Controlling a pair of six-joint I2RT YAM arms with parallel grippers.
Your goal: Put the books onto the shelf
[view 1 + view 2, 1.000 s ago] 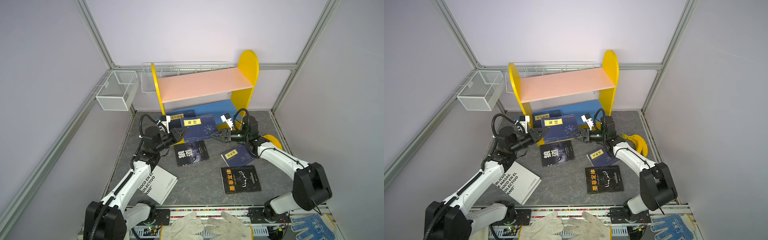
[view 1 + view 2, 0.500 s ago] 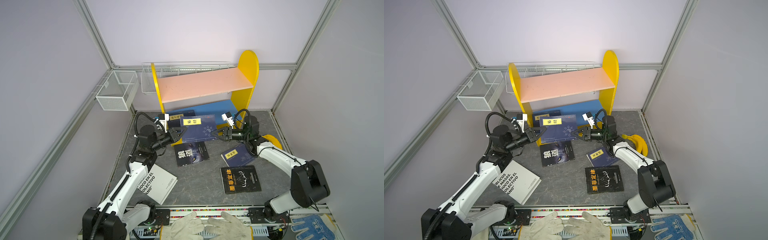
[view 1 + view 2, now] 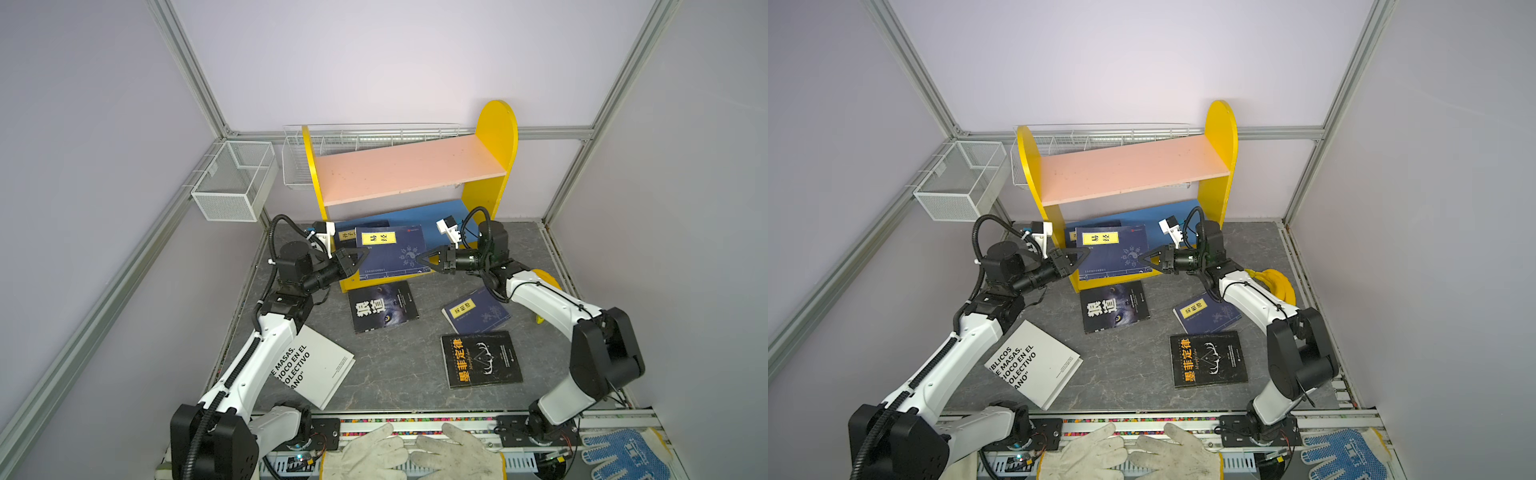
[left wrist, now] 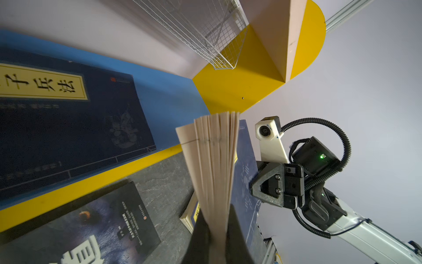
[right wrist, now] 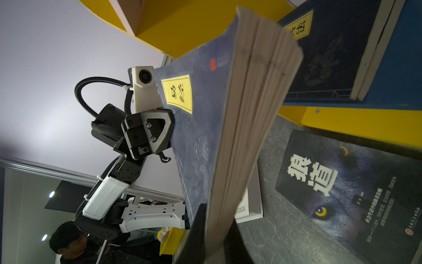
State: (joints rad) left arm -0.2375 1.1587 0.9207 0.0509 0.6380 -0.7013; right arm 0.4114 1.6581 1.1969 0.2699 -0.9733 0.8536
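While the left gripper [image 3: 358, 258] and right gripper [image 3: 420, 259] clamp tight on opposite edges of a navy book [image 3: 395, 249], it hangs clear of the floor just in front of the shelf [image 3: 498, 137] and its blue lower board [image 3: 424, 214], where a second navy book [image 3: 347, 235] lies. Pages fan loosely above the left fingers [image 4: 197, 240]. Should the arms pull apart or twist unevenly, the soft paperback could tear, buckle or slip onto the black wolf-cover book [image 3: 382, 305] below.
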